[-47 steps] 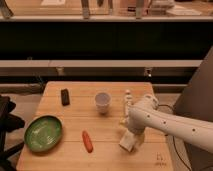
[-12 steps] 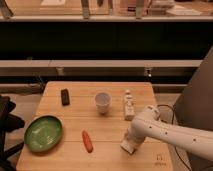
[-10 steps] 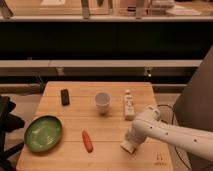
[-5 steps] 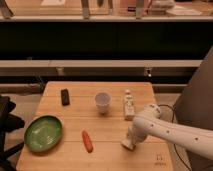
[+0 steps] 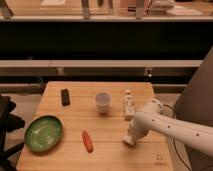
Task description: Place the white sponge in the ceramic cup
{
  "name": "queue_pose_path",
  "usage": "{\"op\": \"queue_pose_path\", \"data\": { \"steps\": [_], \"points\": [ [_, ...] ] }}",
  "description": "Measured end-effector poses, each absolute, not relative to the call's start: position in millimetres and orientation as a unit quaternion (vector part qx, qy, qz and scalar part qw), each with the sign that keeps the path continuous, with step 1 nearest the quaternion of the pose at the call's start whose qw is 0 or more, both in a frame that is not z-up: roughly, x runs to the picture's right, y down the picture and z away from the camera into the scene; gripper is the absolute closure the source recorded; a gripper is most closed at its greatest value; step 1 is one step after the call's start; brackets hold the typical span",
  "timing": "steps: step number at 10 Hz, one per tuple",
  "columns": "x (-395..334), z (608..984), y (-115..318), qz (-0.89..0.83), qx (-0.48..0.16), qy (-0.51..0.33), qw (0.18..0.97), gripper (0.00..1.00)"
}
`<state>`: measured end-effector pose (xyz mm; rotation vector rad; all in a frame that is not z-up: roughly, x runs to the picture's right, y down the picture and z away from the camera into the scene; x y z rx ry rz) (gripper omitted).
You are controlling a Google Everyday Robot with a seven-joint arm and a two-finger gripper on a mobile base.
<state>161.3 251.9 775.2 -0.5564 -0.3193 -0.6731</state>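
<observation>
The ceramic cup (image 5: 102,101) is small, white and handleless, and it stands upright near the middle of the wooden table (image 5: 75,115). My gripper (image 5: 130,139) points down at the front right of the table, well to the right of and nearer than the cup. The white sponge (image 5: 128,143) shows only as a pale patch right at the gripper's tip, mostly hidden by it. The sponge is held.
A whitish small bottle (image 5: 128,104) stands just behind my arm, right of the cup. A green round bowl (image 5: 43,133) sits at the front left. A red-orange carrot-like object (image 5: 87,141) lies at the front middle and a black block (image 5: 65,96) at the back left.
My arm has shifted slightly right and lower over the sponge's spot since the earliest frame. The cup, bottle and other objects have not moved.
</observation>
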Motion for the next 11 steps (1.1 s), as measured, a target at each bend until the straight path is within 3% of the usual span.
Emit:
{"op": "queue_pose_path", "data": {
  "steps": [11],
  "points": [
    [158, 770, 178, -0.344, -0.236, -0.140, 0.898, 0.96]
  ]
}}
